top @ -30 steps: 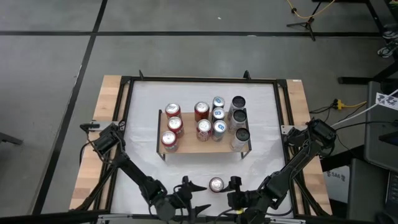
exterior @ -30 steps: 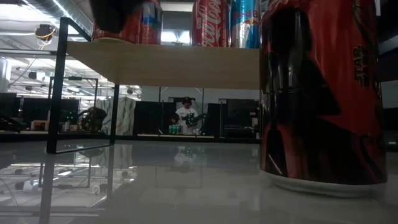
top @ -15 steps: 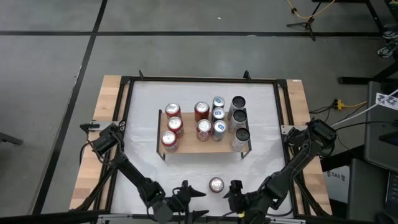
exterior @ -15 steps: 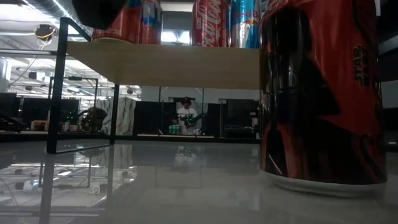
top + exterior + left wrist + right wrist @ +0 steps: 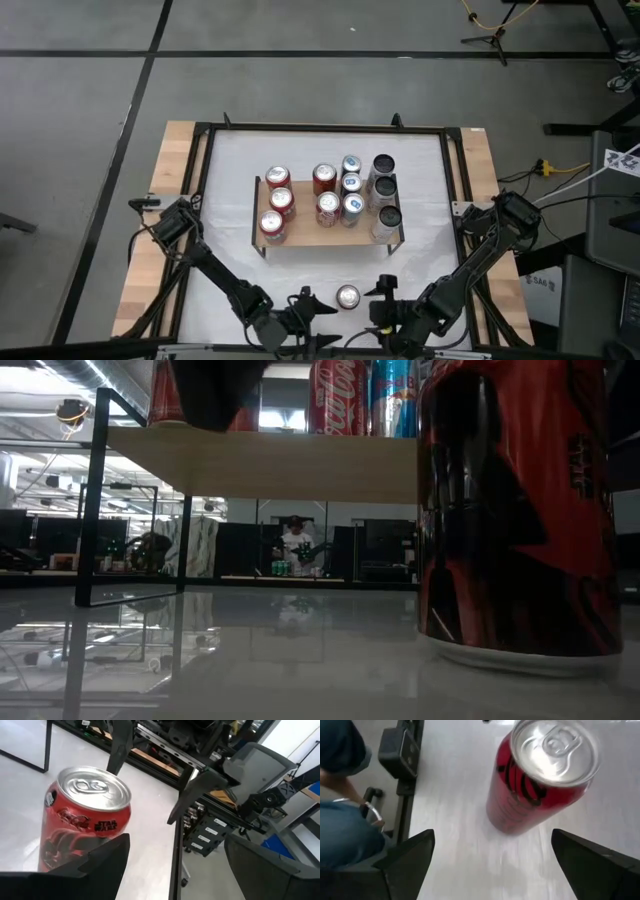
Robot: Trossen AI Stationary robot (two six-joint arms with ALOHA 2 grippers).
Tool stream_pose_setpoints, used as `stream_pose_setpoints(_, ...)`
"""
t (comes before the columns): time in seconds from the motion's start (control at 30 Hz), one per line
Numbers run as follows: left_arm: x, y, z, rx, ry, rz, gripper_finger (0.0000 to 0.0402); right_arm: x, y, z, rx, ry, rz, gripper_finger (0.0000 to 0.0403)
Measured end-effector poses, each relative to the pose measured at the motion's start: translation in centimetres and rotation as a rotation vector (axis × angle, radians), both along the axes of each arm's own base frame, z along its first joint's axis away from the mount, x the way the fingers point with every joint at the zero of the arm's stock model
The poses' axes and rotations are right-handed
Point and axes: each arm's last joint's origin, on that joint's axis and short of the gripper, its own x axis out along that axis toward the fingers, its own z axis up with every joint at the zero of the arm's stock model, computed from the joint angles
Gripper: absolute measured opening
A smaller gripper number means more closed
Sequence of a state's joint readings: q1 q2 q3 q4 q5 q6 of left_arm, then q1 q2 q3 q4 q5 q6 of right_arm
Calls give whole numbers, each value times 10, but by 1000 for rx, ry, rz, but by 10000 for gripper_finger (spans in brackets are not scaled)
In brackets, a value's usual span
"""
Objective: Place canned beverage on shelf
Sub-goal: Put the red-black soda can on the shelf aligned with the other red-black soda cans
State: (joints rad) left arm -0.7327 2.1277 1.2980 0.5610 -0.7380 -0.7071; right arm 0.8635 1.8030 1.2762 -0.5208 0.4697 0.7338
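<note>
Standing on the white table [image 5: 230, 180], the shelf [image 5: 315, 232] carries rows of cans. Nearer me, the red can [image 5: 347, 297] stands upright between my left gripper [image 5: 318, 301] and right gripper [image 5: 384, 292], both spread, neither touching it.

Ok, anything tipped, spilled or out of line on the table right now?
Nothing stands out. The loose red can stands upright on the white tabletop between the open left gripper and open right gripper, untouched. The cans on the shelf stand upright in rows.
</note>
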Motion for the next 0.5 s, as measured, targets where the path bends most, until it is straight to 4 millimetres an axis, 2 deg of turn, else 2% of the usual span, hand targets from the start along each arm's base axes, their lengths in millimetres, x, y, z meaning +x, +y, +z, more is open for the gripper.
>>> stream_pose_setpoints(0.5, 10, 13, 0, 5, -2, 45, 320, 6, 6, 5, 60, -78, 10, 392)
